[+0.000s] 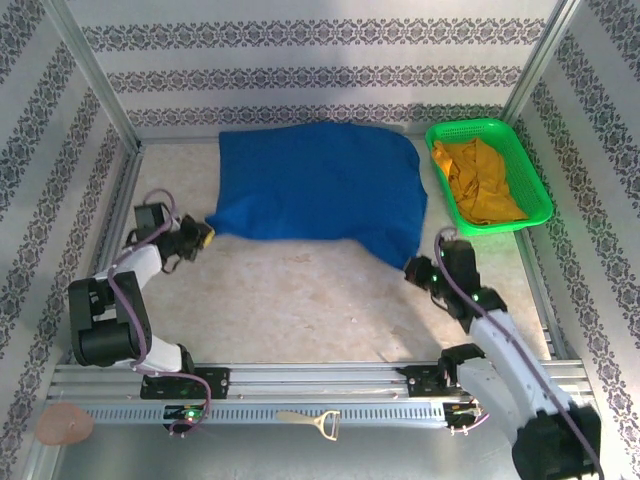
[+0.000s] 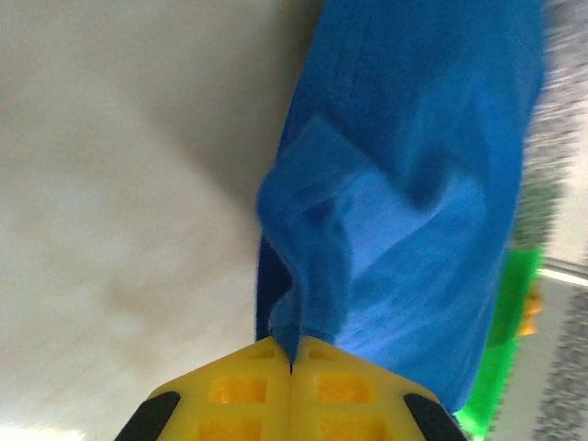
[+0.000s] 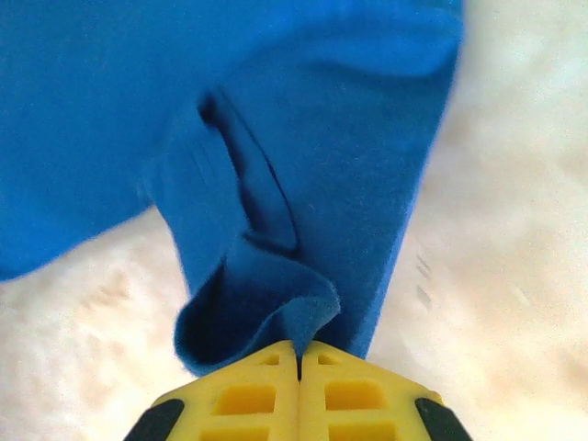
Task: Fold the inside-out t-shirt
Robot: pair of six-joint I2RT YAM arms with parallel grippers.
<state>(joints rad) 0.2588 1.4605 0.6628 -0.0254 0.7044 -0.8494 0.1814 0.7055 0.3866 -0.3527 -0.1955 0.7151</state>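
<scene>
We are gripping the shirt (image 1: 320, 190) with both claws. Our left claw (image 1: 205, 237) is clamping shut on a corner of the blue cloth. Its yellow fingers (image 2: 241, 390) are pressing together, and a crumpled fold is rising out of the seam between them. Ahead of this claw and off to its right the shirt is spreading away, while bare counter (image 1: 300, 310) is showing to its left.

Our right claw (image 1: 412, 268) is likewise pinching shut on the shirt's other near corner. Its fingers (image 3: 248, 400) are meeting on a curled hem that is looping open just in front of the tips. From here the cloth is running forward and to the claw's left, with pale counter showing on both sides of it.

Between the two claws the shirt is lying spread on the counter, its near edge curving from one grip to the other. Both held corners are hanging clear of the counter.

Beyond the right claw and to its right, a green basket (image 1: 440, 135) is sitting just beside the shirt's far edge, holding a yellow garment (image 1: 480, 180).
</scene>
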